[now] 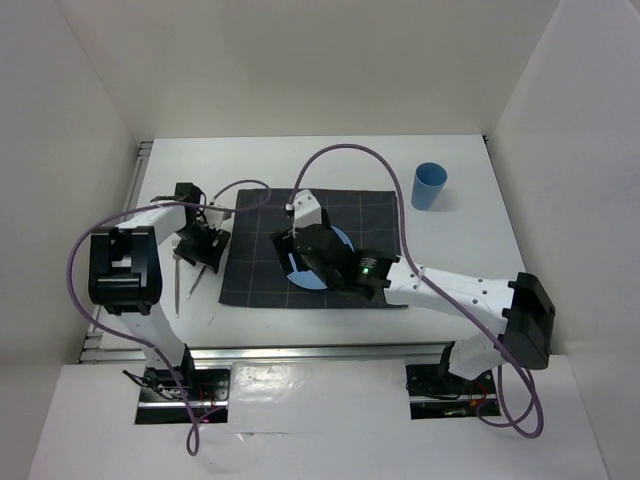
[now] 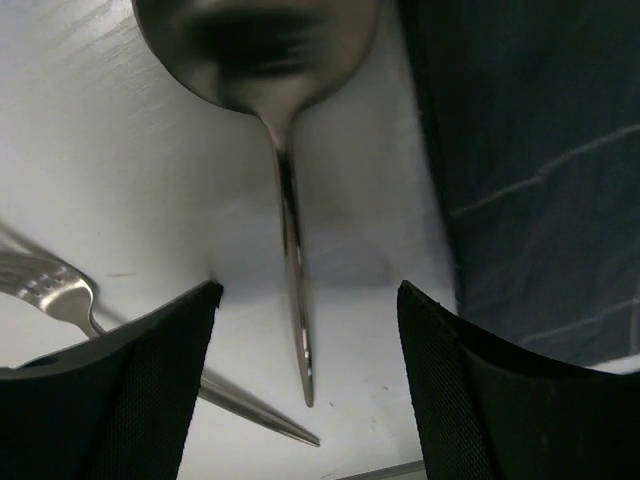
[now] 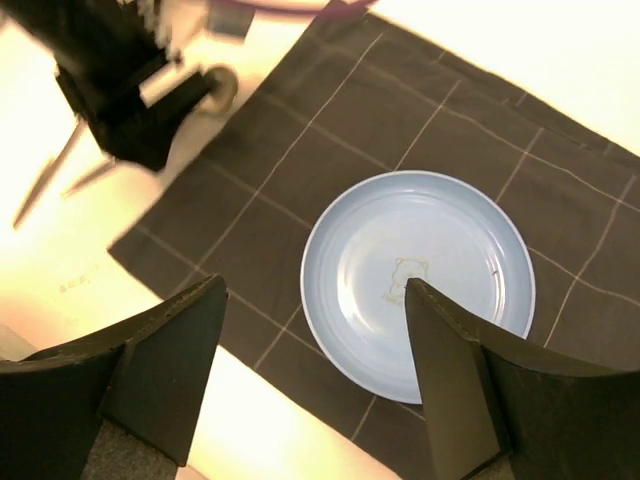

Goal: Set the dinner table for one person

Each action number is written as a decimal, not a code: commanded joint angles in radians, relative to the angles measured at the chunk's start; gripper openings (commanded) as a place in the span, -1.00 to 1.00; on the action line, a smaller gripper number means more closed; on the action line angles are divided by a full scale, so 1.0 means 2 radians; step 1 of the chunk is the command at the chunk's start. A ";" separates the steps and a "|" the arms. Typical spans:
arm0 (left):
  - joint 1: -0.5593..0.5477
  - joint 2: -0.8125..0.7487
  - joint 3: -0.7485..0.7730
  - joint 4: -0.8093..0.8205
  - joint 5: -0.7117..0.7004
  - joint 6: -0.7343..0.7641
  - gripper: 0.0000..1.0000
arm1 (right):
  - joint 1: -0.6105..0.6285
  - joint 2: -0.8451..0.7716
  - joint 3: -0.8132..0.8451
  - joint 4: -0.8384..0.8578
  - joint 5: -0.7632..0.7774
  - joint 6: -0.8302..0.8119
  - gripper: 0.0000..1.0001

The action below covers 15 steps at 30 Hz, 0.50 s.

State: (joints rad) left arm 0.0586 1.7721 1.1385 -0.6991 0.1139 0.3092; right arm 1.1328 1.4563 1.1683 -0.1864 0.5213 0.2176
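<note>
A: What is the surface, and what is around it?

B: The dinner table point(image 1: 470, 225) is a plain white, matte top that fills the middle of the overhead view. White walls point(image 1: 300, 60) close it in at the back and on both sides, and a metal rail point(image 1: 300, 352) runs along its near edge by the arm bases.

A: Which way does it lie?

B: Its long axis runs left to right, so one long side faces the arms and the other faces the back wall.

A: What sits on it?

B: A dark grey checked cloth point(image 1: 255, 275) lies flat near the centre, with a pale blue plate point(image 3: 418, 285) resting on it. A blue cup point(image 1: 429, 186) stands upright on bare table just off the cloth's far right corner. A spoon point(image 2: 290, 250) and a fork point(image 2: 50, 285) lie on bare table just left of the cloth.

A: And the grippers?

B: The left gripper point(image 2: 308, 300) is low over the spoon with its fingers apart. The handle lies between them and neither one touches it. The right gripper point(image 3: 312, 288) hangs above the plate with its fingers spread wide, and it holds nothing.
</note>
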 commanded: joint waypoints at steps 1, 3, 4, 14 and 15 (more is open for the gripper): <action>-0.005 0.027 0.009 0.020 -0.032 0.014 0.56 | 0.004 -0.009 -0.023 -0.005 0.045 0.048 0.61; -0.009 0.041 0.009 0.032 -0.054 0.014 0.52 | 0.004 -0.024 -0.028 -0.011 0.050 0.055 0.61; -0.015 0.046 0.009 0.032 -0.055 0.014 0.49 | 0.004 -0.029 -0.034 -0.011 0.050 0.060 0.61; -0.020 0.112 0.014 0.020 -0.029 0.006 -1.00 | 0.004 -0.072 -0.053 -0.007 0.083 0.065 0.61; -0.020 0.112 0.019 0.020 -0.016 0.006 -1.00 | 0.004 -0.072 -0.053 -0.007 0.083 0.058 0.61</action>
State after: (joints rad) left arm 0.0200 1.8793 1.2182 -0.7345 0.0311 0.3157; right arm 1.1328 1.3502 1.0721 -0.2317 0.6384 0.3283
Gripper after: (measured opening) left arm 0.031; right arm 0.805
